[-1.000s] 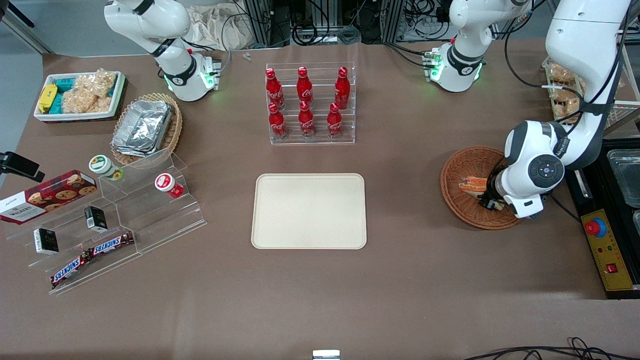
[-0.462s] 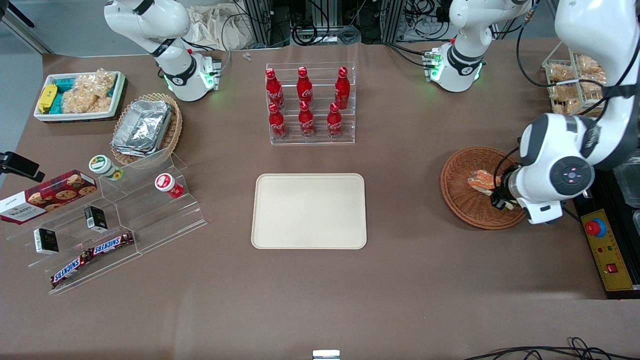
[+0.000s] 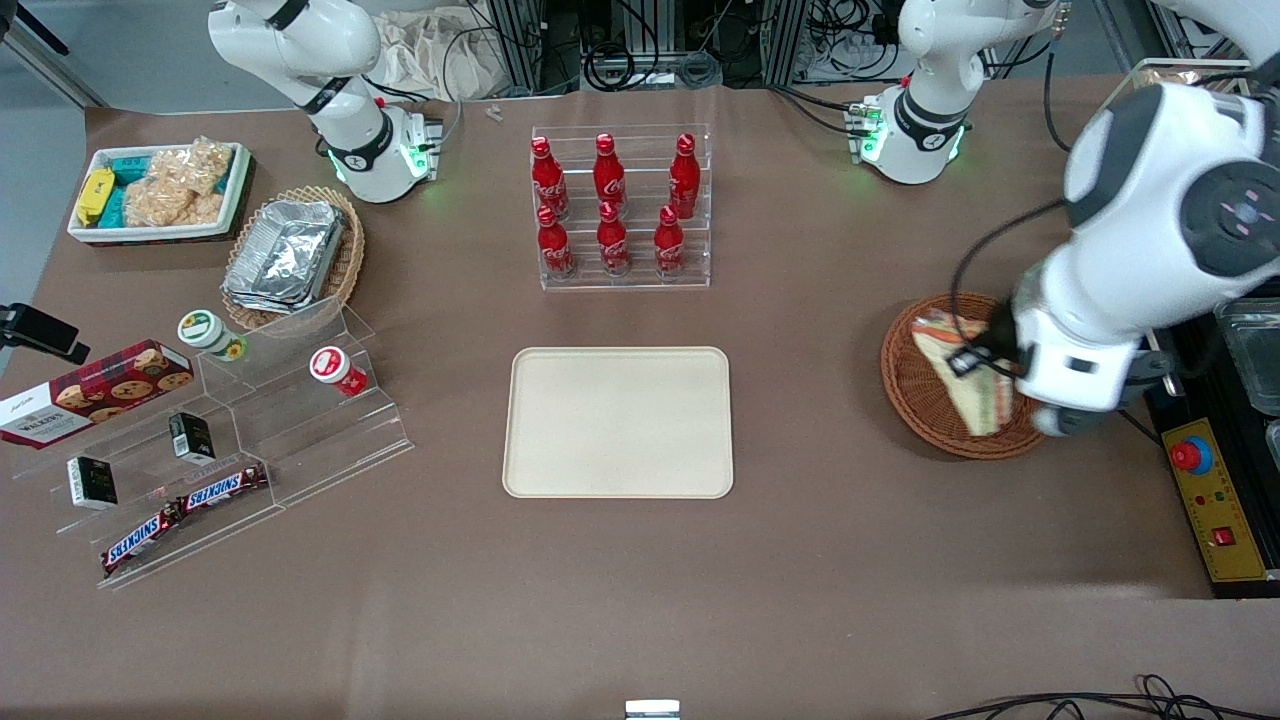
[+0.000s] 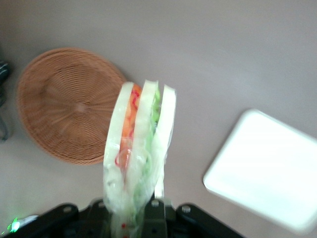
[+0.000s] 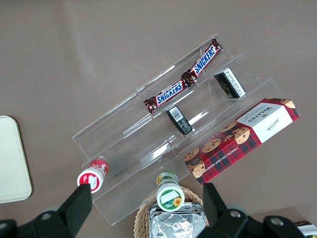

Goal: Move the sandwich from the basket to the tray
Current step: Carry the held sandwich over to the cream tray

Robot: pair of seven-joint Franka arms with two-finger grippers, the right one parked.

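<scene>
Sandwich (image 3: 968, 385) is up in the air, pinched in the gripper (image 3: 985, 362) above the empty basket (image 3: 915, 385)! Brown surface (image 3: 820, 560) everywhere, cables along its back edge, cream tray (image 3: 619, 422) waiting mid-surface, cola bottles (image 3: 611, 205) racked farther back.

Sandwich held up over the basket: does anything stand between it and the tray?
Nothing visible does. The gripper is shut on the sandwich, raised above the basket. Only bare table lies between the basket and the tray. The bottle rack stands farther from the front camera, off that line.
</scene>
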